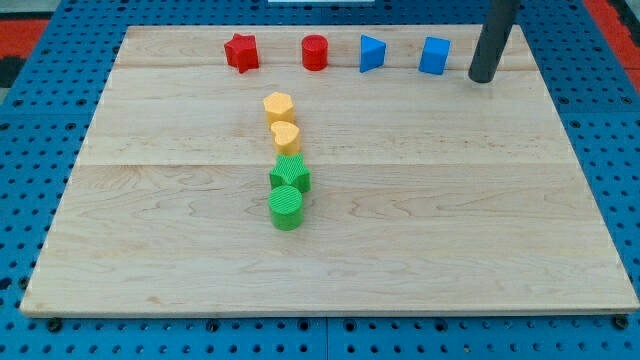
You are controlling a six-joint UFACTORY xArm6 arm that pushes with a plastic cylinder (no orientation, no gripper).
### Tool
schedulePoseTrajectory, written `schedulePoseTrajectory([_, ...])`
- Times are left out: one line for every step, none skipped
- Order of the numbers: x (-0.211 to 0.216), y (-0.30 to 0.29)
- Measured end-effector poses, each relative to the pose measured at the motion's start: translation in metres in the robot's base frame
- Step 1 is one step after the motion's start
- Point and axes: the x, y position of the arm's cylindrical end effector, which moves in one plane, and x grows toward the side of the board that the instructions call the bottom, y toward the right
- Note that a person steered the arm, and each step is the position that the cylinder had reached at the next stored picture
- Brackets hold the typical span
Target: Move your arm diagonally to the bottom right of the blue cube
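rod [497, 35] cut by view's top (upper length unseen), green star [291, 176] partly hidden

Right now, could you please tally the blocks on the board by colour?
Red: 2, star and cylinder
Blue: 2, wedge and cube
Yellow: 2, and
Green: 2, star and cylinder
Total: 8

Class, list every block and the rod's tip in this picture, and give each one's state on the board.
red star: resting, untouched
red cylinder: upright
blue wedge: resting
blue cube: flat, untouched
yellow blocks: touching
green blocks: touching
my tip: just right of blue cube, apart
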Motion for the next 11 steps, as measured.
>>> schedulePoseTrajectory([0.0, 0.0])
schedulePoseTrajectory([0.0, 0.005])
schedulePoseTrajectory([0.0, 0.005])
schedulePoseTrajectory([0.0, 0.005])
schedulePoseTrajectory([0.002, 0.004])
schedulePoseTrajectory([0.027, 0.004])
schedulePoseTrajectory([0.027, 0.004])
schedulePoseTrajectory([0.03, 0.004])
schedulePoseTrajectory([0.035, 0.004])
schedulePoseTrajectory([0.035, 0.004])
schedulePoseTrajectory([0.035, 0.0])
